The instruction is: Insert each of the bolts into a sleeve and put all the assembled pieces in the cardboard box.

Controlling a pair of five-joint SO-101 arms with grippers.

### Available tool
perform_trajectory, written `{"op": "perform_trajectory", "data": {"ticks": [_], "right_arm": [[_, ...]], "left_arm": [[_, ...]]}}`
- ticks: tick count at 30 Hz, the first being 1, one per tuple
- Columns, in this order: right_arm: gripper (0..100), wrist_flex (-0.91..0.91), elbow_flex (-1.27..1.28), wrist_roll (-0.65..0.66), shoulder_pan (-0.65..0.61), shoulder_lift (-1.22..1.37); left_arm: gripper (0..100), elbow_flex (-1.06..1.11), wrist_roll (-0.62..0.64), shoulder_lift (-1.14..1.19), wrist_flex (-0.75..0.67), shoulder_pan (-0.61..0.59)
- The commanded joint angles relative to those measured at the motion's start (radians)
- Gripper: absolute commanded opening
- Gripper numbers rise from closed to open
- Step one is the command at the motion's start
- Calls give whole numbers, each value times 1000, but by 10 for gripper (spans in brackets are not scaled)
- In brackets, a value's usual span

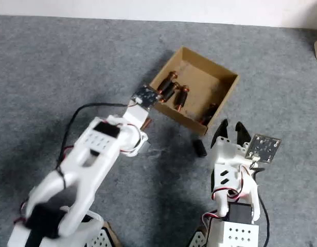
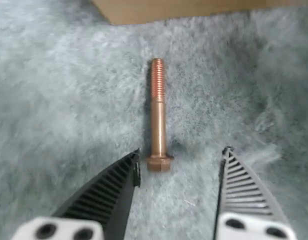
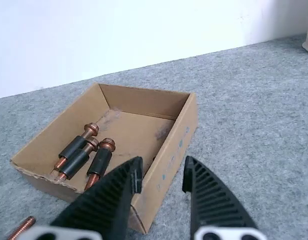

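Left gripper (image 2: 181,151): fingers spread, holding nothing. The bolt (image 2: 158,115) lies flat on the grey mat (image 2: 54,110). Its hex head sits between the two fingertips, closer to one of them and not touching either. The long axis runs straight out from the gripper, threaded end pointing away toward the cardboard box (image 2: 194,10) and stopping short of its wall.

In the high view, the left arm's wrist covers most of the bolt (image 1: 146,122). Only a copper stub shows at frame centre, just outside the box (image 1: 230,77). That view also shows a loose black sleeve (image 1: 199,148) right of centre, on the mat near the box corner, just beside the right gripper (image 1: 231,124).

Right gripper (image 3: 162,165): fingers apart, empty. Its wrist view looks into the box (image 3: 179,130), where three assembled pieces (image 3: 81,150) lie side by side.
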Motion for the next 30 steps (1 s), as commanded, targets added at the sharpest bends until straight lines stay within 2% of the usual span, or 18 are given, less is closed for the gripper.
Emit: {"op": "perform_trajectory", "data": {"ticks": [1, 11, 19, 25, 27, 30], "right_arm": [[120, -21, 116, 17, -12, -8], [120, -21, 116, 17, -12, -7], [120, -22, 116, 17, -13, -7], [120, -22, 116, 17, -13, -7], [120, -22, 116, 17, -13, -7], [120, -22, 116, 17, -13, -7]], "left_arm": [[245, -101, -15, 85, 2, -8], [246, -262, -17, 305, 2, -157], [245, -265, -17, 414, -2, -128], [239, -263, -11, 412, 3, -117], [179, -260, -11, 412, 3, -122], [0, -266, -12, 414, -2, -127]]}}
